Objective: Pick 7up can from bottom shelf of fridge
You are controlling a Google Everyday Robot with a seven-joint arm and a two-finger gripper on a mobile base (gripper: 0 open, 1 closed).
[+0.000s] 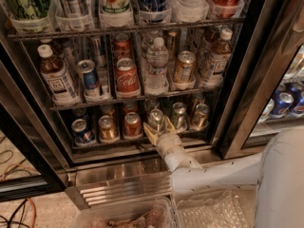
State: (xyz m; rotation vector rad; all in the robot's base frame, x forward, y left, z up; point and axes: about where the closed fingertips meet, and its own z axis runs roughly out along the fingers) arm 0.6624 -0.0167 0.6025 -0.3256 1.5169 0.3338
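1. Stocked wire racks fill the view: the fridge point(237, 103) stands in front of me with bottles up top and short cans lower down, above a ribbed steel base point(123, 182).
2. On the bottom shelf point(118, 142) six cans sit in a row. The 7up can point(156, 118) is fourth from the left, upright, with a red can point(132, 124) just beside it on one side and a silvery-green can point(178, 114) just beside it on the other.
3. My gripper point(160, 128) is at the front edge of that shelf, reaching in from below on the white arm point(213, 174).
4. The jaws stand parted, one on each side of the 7up can's lower body. I judge they are around it and not yet squeezing; nothing is lifted.
5. Handling, as I judge it: a full can is fairly heavy for its size and stiff enough, but the thin wall dents under a hard pinch. Chilled aluminium is likely slick.
6. Best hold is across the middle of the body, jaws square to the sides, not down at the tapered bottom rim where it could squirt out.
7. Risk: the neighbours are close, so a jaw could clip one and tip it on the wire rack.
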